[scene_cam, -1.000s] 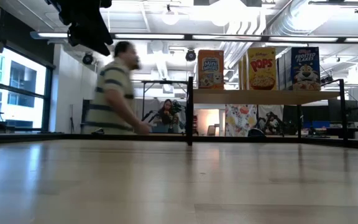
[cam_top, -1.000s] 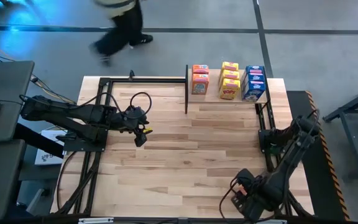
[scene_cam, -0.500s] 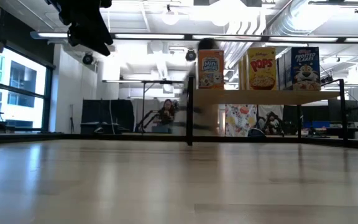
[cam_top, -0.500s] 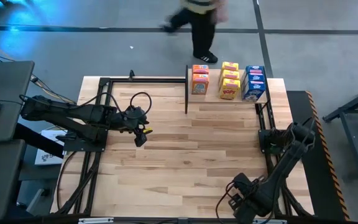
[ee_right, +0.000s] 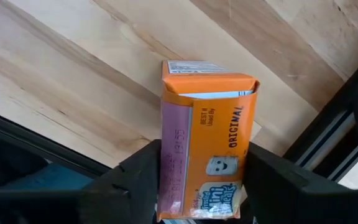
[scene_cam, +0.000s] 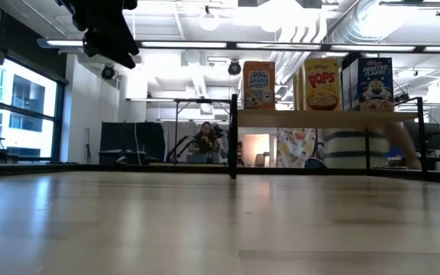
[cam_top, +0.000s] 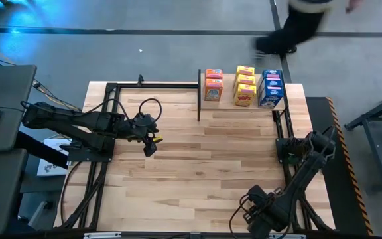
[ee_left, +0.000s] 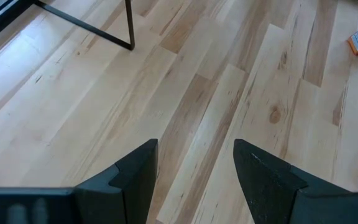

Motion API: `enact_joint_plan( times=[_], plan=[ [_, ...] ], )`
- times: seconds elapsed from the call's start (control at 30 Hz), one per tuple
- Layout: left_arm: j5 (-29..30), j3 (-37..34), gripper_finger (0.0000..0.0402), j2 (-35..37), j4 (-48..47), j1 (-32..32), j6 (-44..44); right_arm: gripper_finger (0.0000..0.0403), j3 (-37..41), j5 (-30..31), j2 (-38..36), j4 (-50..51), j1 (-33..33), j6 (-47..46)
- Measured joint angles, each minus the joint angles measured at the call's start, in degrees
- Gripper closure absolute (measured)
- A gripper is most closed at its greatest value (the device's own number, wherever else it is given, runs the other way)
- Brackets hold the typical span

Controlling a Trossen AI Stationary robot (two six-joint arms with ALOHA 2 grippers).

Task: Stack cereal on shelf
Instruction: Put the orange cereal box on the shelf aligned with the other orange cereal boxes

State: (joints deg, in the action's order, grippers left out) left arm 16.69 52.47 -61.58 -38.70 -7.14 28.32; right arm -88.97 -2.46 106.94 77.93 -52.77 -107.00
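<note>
Inspecting from the largest item down: the counter carries the shelf at its far edge, toward the far right corner. On the shelf stand three rows of cereal boxes: orange, yellow and blue, each row apparently a few deep. No loose box lies on the open counter in the high view.

Left tool hangs over the counter's left half, jaws parted and empty, idle. Right tool sits at the near edge toward the near right corner; its wrist view shows an orange cereal box upright between the fingers, which close against its sides.

Judgement: stacking is well advanced. The gripped orange box remains to be carried to the shelf; whether others follow cannot be told.
</note>
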Motion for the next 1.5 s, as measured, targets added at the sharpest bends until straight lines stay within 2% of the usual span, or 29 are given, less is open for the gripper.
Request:
enact_joint_plan(
  times=[0.23, 0.57, 0.93, 1.13, 1.5],
  plan=[
    [0.0, 0.0, 0.0202, 0.0, 0.0, -0.01, 0.01, 0.0242, 0.0, -0.11, 0.0, 0.24, 1.7, 4.06],
    [-0.01, 0.0, 0.0202, 0.0, 0.01, 0.0, 0.01, 0.0246, -0.87, 0.25, -2.31, 2.8, 6.76, 15.33],
    [0.0, 0.0, 0.0202, 0.0, 0.02, -0.01, 0.01, 0.0246, -4.44, 2.84, -5.7, 9.94, 18.68, 40.92],
    [0.0, 0.0, 0.0202, 0.0, 0.02, -0.01, 0.01, 0.0246, -5.18, 5.39, -7.73, 10.19, 26.37, 56.03],
    [0.0, 0.0, 0.0202, 0.0, 0.01, 0.0, 0.01, 0.0246, -5.62, 5.4, -8.05, 9.72, 40.27, 78.28]
  ],
)
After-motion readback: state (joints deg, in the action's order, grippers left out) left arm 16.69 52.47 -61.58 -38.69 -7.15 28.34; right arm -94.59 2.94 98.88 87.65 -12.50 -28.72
